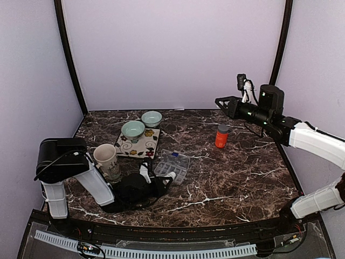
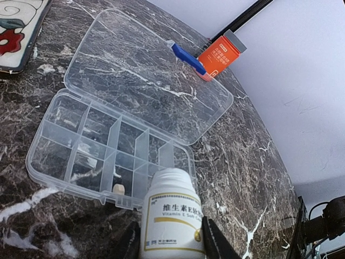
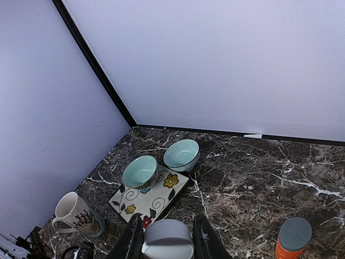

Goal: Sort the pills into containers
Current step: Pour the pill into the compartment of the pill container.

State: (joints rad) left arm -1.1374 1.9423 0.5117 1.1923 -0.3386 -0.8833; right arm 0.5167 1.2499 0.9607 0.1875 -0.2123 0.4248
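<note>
Clear organiser box [image 2: 81, 156] lies open on the marble table [image 1: 232, 178], centre-left, its lid flat behind it with a blue latch [image 2: 188, 58]. One pale pill [image 2: 118, 189] sits in a near-row cell. The left gripper [image 2: 172, 240] is clamped on a white Vitamin E bottle [image 2: 171, 208], whose top is at the box's near edge. The right gripper [image 3: 168, 247] is raised at far right and pinches a round grey cap [image 3: 168, 232]. An orange bottle [image 1: 221, 136] stands well right of the box. Left of it are a floral tile [image 1: 141, 145], two green bowls [image 1: 132, 129] and a mug [image 1: 106, 159].
</note>
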